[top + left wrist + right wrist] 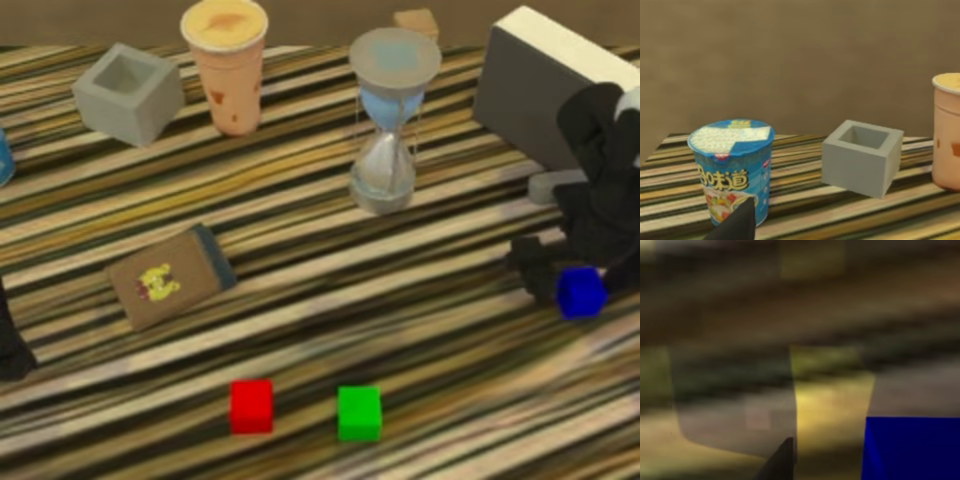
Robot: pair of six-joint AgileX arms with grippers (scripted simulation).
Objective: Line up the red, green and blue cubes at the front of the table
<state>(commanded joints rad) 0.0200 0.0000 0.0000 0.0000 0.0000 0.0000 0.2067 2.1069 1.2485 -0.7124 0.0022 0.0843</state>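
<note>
Near the table's [420, 320] front edge, the red cube [251, 406] and the green cube [359, 413] sit side by side with a gap between them. The blue cube [581, 292] is at the far right, under my right arm and beside my right gripper [556, 283]. The right wrist view, close to the table, shows one dark fingertip [782, 462] apart from the blue cube [912, 447], with striped table between them. The other finger is hidden. My left gripper [10, 350] is parked at the left edge, holding nothing.
At the back stand a hollow grey cube [128, 92], a coffee cup [226, 65], an hourglass [392, 120], a tan block [416, 22] and a white box [545, 85]. A brown wallet [168, 277] lies at centre left. A blue noodle cup [732, 165] stands at the far left.
</note>
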